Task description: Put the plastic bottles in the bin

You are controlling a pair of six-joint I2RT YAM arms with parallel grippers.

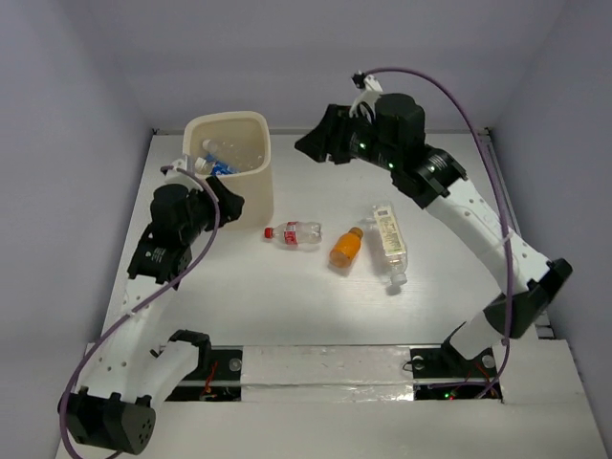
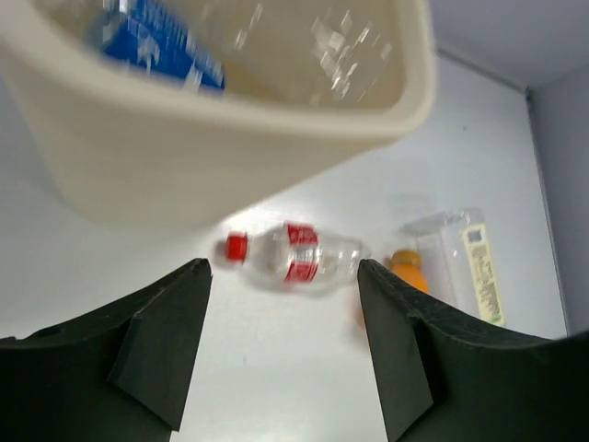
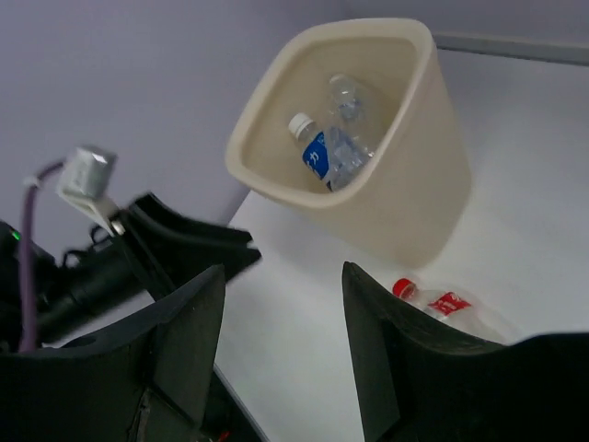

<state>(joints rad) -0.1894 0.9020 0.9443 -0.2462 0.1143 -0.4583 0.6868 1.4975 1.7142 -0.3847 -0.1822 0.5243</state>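
Note:
The cream bin (image 1: 251, 182) stands at the back left, with a blue-labelled bottle (image 1: 214, 164) inside. In the right wrist view the bin (image 3: 405, 203) holds that blue-labelled bottle (image 3: 327, 152) and a clear unlabelled one (image 3: 348, 96). Three bottles lie on the table: red-labelled (image 1: 295, 233), orange (image 1: 346, 247) and cream-labelled (image 1: 389, 241). My left gripper (image 1: 229, 197) is open and empty, close against the bin's near left side. In its wrist view (image 2: 283, 269) the red-labelled bottle (image 2: 294, 256) lies beyond the fingertips. My right gripper (image 1: 312, 145) is open and empty, raised just right of the bin.
Grey walls close the table at the back and both sides. In the left wrist view the orange bottle (image 2: 408, 272) and the cream-labelled bottle (image 2: 465, 262) lie to the right. The left arm's gripper (image 3: 184, 244) shows in the right wrist view beside the bin.

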